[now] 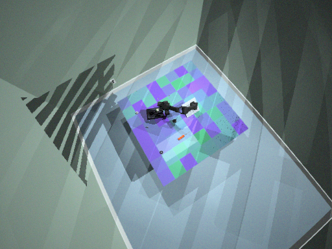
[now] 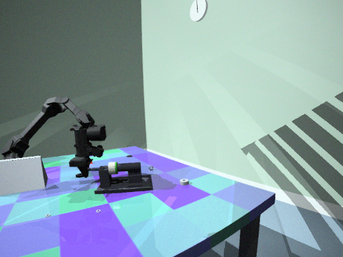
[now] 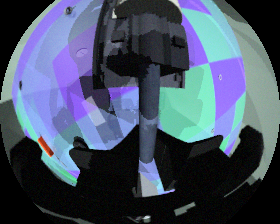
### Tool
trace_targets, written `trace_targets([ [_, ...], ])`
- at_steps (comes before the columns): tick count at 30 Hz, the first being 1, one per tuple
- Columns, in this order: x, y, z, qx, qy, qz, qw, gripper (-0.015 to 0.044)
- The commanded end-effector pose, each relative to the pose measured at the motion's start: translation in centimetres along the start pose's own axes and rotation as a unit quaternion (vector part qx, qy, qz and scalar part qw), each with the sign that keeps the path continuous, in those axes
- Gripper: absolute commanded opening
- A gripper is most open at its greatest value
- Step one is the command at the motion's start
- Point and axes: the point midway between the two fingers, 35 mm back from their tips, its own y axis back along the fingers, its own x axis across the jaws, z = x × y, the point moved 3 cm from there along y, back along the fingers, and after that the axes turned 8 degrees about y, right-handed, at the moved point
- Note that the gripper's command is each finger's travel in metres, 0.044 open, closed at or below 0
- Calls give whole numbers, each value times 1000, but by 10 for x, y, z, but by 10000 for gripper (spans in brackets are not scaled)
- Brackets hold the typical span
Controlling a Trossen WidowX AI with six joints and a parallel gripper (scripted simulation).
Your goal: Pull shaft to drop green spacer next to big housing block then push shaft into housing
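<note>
Here, your gripper (image 2: 86, 175) (image 3: 143, 127) clenched the shaft (image 2: 94, 168) (image 3: 148, 115), whose long axis lay level, pointing into the housing block (image 2: 134, 167); the green spacer (image 2: 116, 167) sat beside it.
</note>
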Motion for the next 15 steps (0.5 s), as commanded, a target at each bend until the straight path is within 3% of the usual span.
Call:
trace_targets([
  [1, 0, 0, -1, 0, 1, 0, 1000, 0],
  [15, 0, 0, -3, 0, 1, 0, 1000, 0],
])
